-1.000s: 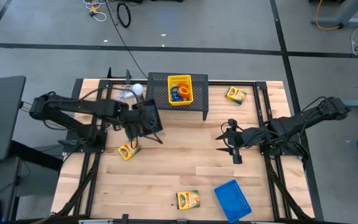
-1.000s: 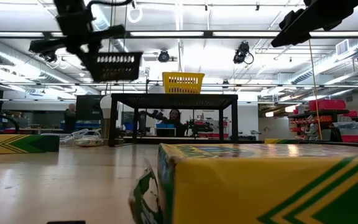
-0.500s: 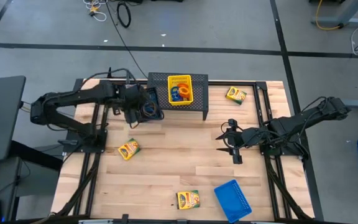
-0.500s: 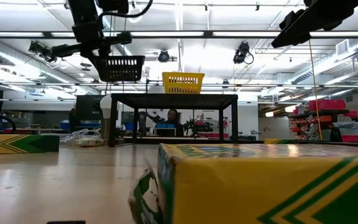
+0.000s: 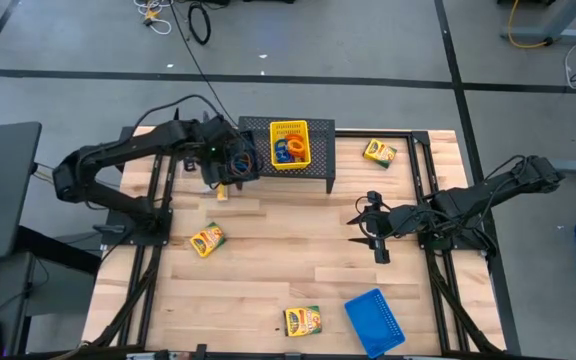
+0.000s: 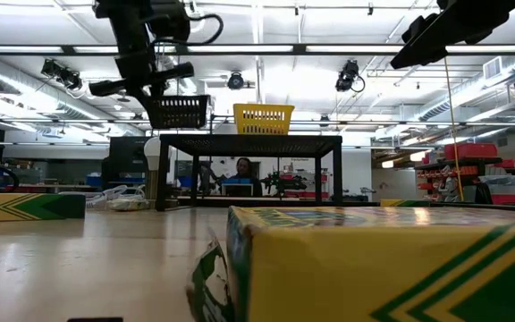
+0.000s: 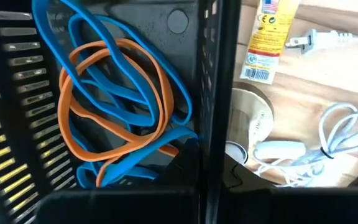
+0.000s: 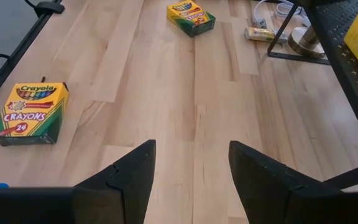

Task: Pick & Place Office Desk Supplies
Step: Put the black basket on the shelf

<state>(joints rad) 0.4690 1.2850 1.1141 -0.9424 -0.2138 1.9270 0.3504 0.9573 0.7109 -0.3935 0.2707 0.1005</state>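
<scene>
My left hand (image 5: pixel 230 170), clenched on the rim of the black mesh tray (image 6: pixel 179 111), carries it, light and stiff, beside the stand (image 5: pixel 323 165); right hand (image 8: pixel 191 168) released.

The left hand (image 5: pixel 230 165) holds the black tray (image 5: pixel 238 163) at the left end of the black mesh stand (image 5: pixel 323 135), with band loops inside it. On the stand sits the yellow tray (image 5: pixel 289 143), holding blue and orange loops. The right hand (image 5: pixel 368 232) hangs over the table (image 5: pixel 278 270) with its fingers apart. Crayon boxes lie about: one (image 5: pixel 379 152) right of the stand, one (image 5: pixel 206 241) at the left, one (image 5: pixel 302 320) near the front beside the blue tray (image 5: pixel 374 321)
</scene>
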